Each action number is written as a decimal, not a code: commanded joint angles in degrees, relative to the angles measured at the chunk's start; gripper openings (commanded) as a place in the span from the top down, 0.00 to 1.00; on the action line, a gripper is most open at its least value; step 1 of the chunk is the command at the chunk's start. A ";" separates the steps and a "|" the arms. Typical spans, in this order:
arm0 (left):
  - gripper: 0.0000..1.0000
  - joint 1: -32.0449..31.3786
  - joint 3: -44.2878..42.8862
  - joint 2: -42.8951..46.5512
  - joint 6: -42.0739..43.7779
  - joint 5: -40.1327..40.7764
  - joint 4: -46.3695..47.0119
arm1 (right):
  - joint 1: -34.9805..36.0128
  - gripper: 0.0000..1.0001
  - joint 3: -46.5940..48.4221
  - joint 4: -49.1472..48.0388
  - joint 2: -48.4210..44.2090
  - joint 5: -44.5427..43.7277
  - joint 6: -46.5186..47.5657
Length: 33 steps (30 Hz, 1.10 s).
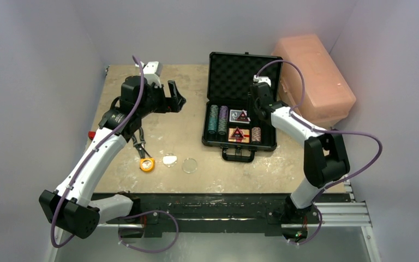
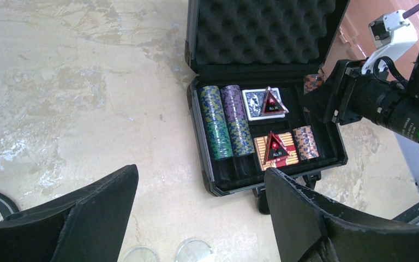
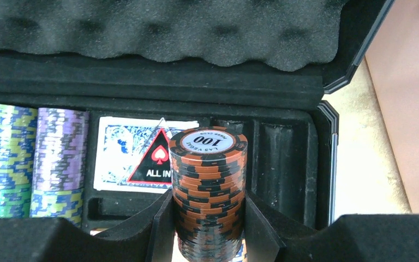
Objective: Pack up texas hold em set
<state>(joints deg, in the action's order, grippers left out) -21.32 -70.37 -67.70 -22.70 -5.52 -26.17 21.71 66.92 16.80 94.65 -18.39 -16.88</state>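
Right of centre in the top view: black briefcase [image 1: 232,73], lid stood up toward the top of the frame, foam facing out, open to receive the rest of the set, with the pink box [image 1: 316,76] just to its right. Already slotted along its left side: teal chips [image 2: 216,123] and purple chips [image 2: 234,117], laid on edge to fit the long channels. Mid-tray: a blue-backed deck [image 2: 252,103] and a red-backed deck [image 2: 263,153], each under a triangular "All In" marker [image 2: 273,101]. Lower right of the tray: a short brown row [image 2: 306,143].

Right gripper [image 3: 207,226]: pinching a stack of brown chips [image 3: 210,174] from both sides, low on the column, apparently to stop loose chips sliding apart. Hovering over the tray's upper right, close to an empty channel [image 3: 281,158], likely the destination.

Left gripper [image 2: 201,173]: fingers spread wide, nothing between them, raised over the table [image 1: 196,82] in the upper left of the top view, probably to stay out of the way. Lower centre of that view: a whitish disc [image 1: 169,160] and a clear disc [image 1: 190,165], flat beside the orange tape measure [image 1: 147,164], not yet packed.
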 commanded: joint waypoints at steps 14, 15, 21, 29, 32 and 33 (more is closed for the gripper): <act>0.15 0.40 -0.38 -0.74 1.60 -0.15 1.52 | -2.99 1.00 3.31 -3.26 4.29 0.17 0.32; 0.15 0.40 -0.38 -0.76 1.60 -0.19 1.48 | -3.06 1.00 3.12 -3.44 4.52 0.36 0.28; 0.16 0.41 -0.47 -0.91 1.60 -0.27 1.49 | -3.18 1.00 2.44 -3.69 5.83 1.25 -0.32; 0.16 0.40 -0.47 -0.94 1.59 -0.33 1.50 | -3.35 1.00 1.66 -3.61 7.33 3.10 -0.79; 0.16 0.40 -0.55 -1.03 1.60 -0.28 1.43 | -3.42 1.00 1.34 -3.50 7.76 3.45 -0.78; 0.16 0.40 -0.56 -1.04 1.56 -0.28 1.40 | -3.48 1.00 1.25 -3.52 7.90 3.51 -0.85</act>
<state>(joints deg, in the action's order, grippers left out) -21.32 -70.37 -68.69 -22.70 -5.56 -26.17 18.63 67.79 16.69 103.24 -15.38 -17.02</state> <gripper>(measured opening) 0.845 0.466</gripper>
